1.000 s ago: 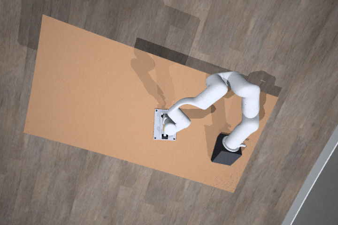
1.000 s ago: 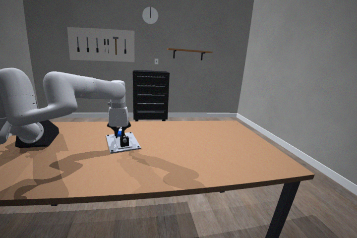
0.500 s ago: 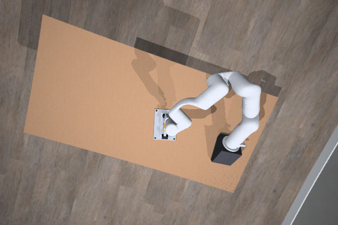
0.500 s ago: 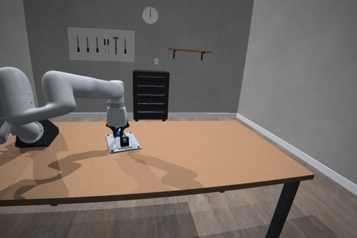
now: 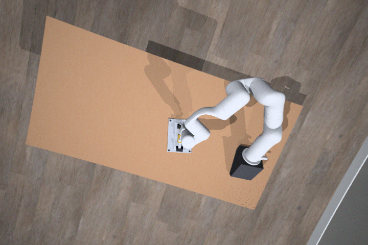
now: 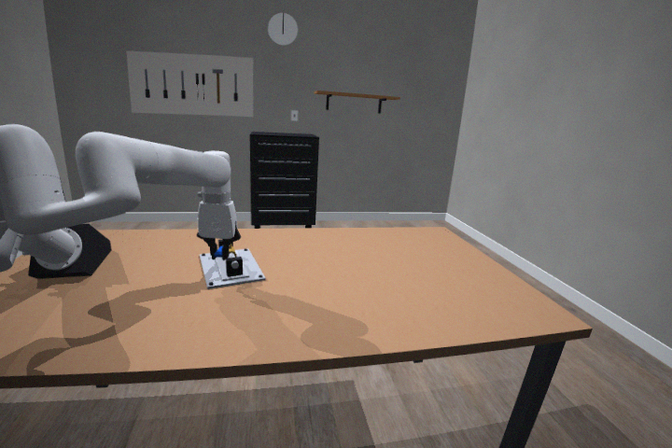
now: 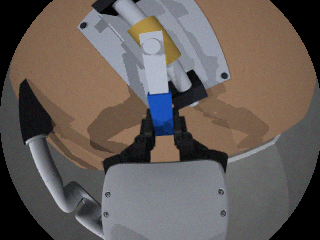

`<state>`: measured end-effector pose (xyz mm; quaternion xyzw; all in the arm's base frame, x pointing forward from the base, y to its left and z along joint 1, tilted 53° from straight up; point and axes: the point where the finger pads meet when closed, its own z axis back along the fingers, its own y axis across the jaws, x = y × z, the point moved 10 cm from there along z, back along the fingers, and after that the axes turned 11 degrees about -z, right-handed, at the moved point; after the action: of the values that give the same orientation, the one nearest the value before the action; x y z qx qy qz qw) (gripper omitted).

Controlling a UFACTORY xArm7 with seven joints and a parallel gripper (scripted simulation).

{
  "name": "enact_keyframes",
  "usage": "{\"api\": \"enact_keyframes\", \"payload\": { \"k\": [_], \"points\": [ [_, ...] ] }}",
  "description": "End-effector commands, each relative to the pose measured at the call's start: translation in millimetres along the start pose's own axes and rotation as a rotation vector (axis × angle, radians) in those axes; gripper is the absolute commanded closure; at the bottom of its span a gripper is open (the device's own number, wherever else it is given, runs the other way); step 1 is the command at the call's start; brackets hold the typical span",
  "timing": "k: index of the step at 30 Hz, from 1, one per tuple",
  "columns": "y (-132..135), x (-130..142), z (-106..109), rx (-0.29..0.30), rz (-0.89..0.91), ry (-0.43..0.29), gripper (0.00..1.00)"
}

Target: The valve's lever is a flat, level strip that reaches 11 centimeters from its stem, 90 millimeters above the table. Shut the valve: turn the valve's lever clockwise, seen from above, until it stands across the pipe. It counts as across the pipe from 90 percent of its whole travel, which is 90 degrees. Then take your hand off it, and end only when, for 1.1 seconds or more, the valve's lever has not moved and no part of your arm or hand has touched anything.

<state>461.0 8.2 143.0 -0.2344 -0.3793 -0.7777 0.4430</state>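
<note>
The valve sits on a light grey baseplate (image 7: 154, 34) on the table; the plate also shows in the top view (image 5: 178, 135) and the room view (image 6: 231, 268). A white pipe with a yellow body (image 7: 152, 32) runs between two black end blocks. The lever (image 7: 155, 70) is a flat white strip with a blue tip (image 7: 160, 115). It reaches from the stem toward the wrist camera, at a moderate angle to the pipe. My gripper (image 7: 163, 115) is shut on the blue tip, one black finger on each side. In the top view my wrist (image 5: 190, 138) hides most of the lever.
The arm's black base block (image 5: 246, 167) stands on the table to the right of the plate. In the room view a black drawer cabinet (image 6: 284, 179) stands by the back wall, beyond the table.
</note>
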Motion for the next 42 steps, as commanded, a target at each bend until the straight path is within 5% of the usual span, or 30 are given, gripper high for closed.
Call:
{"api": "enact_keyframes", "payload": {
  "k": [1,42],
  "points": [
    [-3.7,-0.1,2.3,0.001,-0.032,0.002,1.0],
    [-25.3,0.9,2.3,0.001,-0.268,0.002,1.0]
  ]
}}
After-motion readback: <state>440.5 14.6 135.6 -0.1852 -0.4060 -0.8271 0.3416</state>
